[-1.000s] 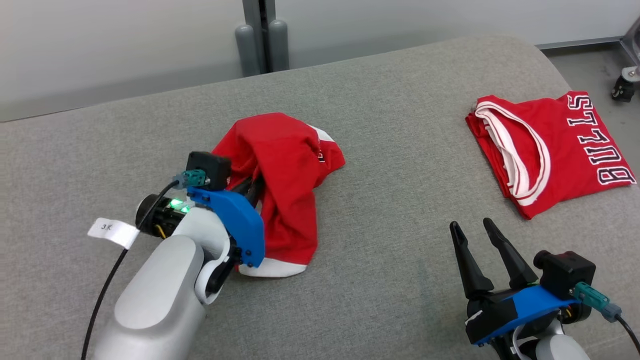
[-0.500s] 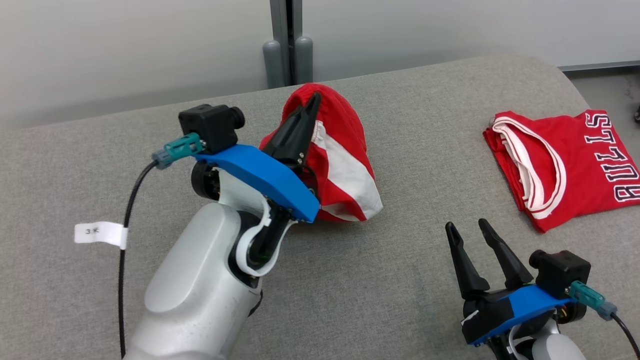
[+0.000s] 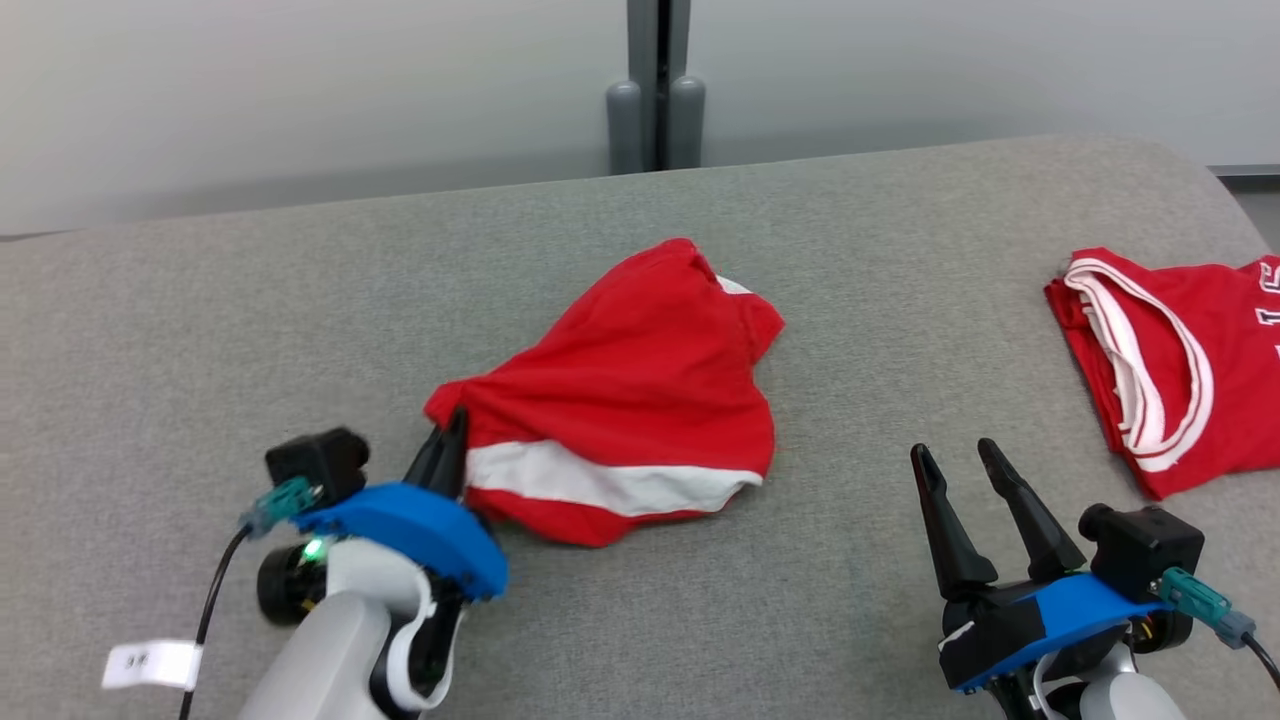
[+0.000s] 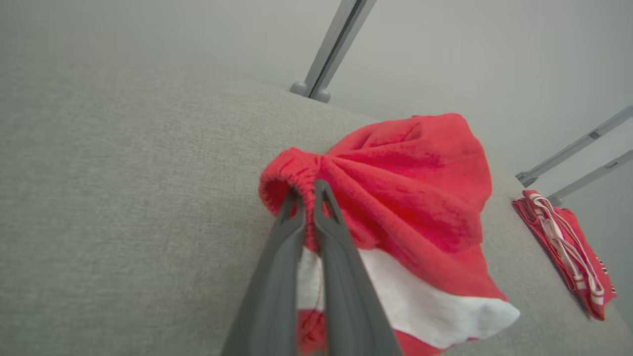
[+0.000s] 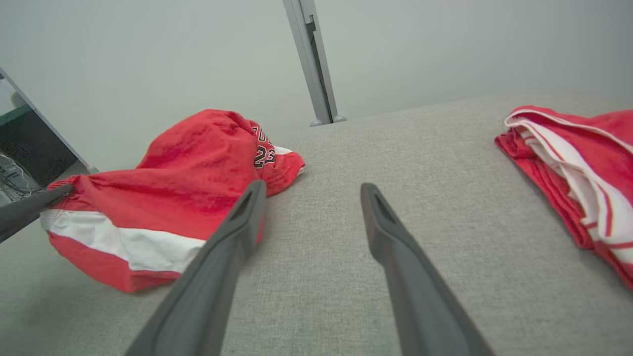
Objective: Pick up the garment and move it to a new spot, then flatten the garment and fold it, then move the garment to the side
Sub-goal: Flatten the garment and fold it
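At the lower left of the head view, the left end effector is pressed together on a gathered corner of the red garment. One of its fingertips shows in front of the bunched cloth, and the lettering on the white tag on its cable is too blurred to read. At the lower right, the right end effector stands spread and holds nothing, apart from any cloth.

The garment lies crumpled at the middle of the gray table. Its long axis runs from the pinched corner at lower left up to the upper right, with a white band along its near edge. The right wrist view shows a dark printed number half folded under.

Farther right, a folded red jersey with white trim is cut off by the frame edge. A gray post stands behind the table.
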`<state>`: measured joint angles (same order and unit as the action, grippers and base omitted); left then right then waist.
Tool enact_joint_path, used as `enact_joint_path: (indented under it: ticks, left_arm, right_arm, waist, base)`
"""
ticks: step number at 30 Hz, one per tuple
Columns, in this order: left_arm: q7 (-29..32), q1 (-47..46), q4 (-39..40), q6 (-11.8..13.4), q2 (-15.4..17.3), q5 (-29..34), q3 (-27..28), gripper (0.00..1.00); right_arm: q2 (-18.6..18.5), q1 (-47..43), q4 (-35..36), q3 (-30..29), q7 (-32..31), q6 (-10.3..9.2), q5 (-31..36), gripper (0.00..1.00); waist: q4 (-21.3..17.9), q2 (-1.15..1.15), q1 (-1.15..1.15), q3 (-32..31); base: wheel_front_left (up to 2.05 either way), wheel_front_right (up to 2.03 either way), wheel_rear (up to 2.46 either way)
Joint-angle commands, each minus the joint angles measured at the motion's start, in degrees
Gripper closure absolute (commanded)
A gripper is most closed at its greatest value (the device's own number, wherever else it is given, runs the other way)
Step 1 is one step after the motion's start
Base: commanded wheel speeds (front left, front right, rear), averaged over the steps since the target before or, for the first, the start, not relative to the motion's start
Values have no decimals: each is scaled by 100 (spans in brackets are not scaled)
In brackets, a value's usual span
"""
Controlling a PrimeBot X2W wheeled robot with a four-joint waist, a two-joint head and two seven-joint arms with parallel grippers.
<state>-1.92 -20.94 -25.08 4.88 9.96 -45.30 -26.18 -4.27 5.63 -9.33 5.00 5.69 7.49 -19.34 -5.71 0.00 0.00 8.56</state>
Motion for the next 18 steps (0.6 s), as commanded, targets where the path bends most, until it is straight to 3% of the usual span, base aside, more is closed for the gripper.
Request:
enact_joint_path:
  ticks: [1,6,16,17,18]
  left_arm:
    - [-132,125,-24,80,101,32,106,100]
    - [-474,405,-110,246,191,42,269,100]
    - [-764,562,-280,293,189,42,328,98]
    - [-800,560,-292,266,211,64,317,84]
    - [-834,558,-300,224,224,76,295,56]
  right_arm:
    - [-9,-7,39,2,-4,0,22,0]
    - [0,25,62,32,-48,0,36,0]
    - [11,-28,30,32,-51,0,7,0]
    - [7,-30,29,33,-49,0,4,0]
    - [2,-33,30,29,-52,0,-1,0]
  waist:
    - [87,0,0,29]
    - [185,0,0,17]
    - [254,0,0,-32]
    - [263,0,0,-43]
    - [272,0,0,-55]
  base:
    - [0,0,0]
    - [0,0,0]
    - [0,0,0]
    - [0,0,0]
    - [0,0,0]
